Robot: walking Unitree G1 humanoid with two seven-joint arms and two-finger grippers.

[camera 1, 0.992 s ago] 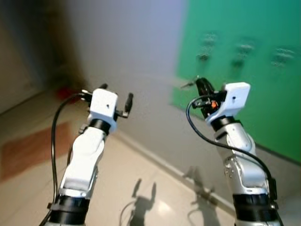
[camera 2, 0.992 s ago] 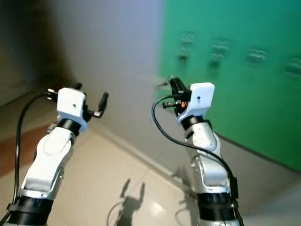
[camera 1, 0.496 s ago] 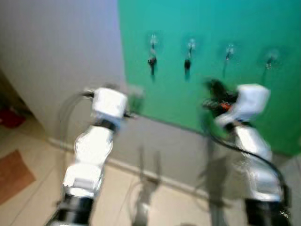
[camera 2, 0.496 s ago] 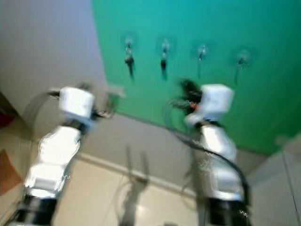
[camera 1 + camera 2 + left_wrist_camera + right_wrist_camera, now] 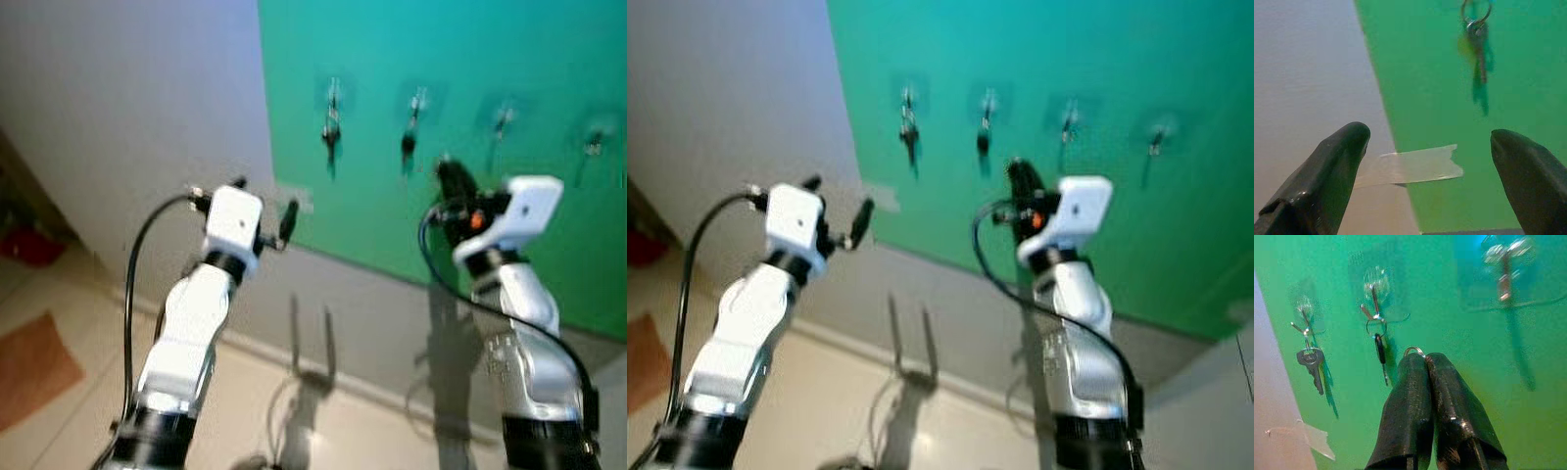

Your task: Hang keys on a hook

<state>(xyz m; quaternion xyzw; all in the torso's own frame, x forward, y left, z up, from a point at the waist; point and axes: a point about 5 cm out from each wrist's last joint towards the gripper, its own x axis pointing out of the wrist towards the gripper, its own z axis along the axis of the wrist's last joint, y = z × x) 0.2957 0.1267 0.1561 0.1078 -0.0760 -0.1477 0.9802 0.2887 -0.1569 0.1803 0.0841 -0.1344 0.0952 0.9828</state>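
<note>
Right pincer [image 5: 1425, 364], clamped on a key ring [image 5: 1414, 350], faces the green panel's [image 5: 392, 59] hooks; left pincer [image 5: 1425, 161] gapes empty.

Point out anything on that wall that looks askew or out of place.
A strip of clear tape straddles the edge where the green panel meets the grey wall; it sits crooked, with one end ragged. The hung keys look normal.
</note>
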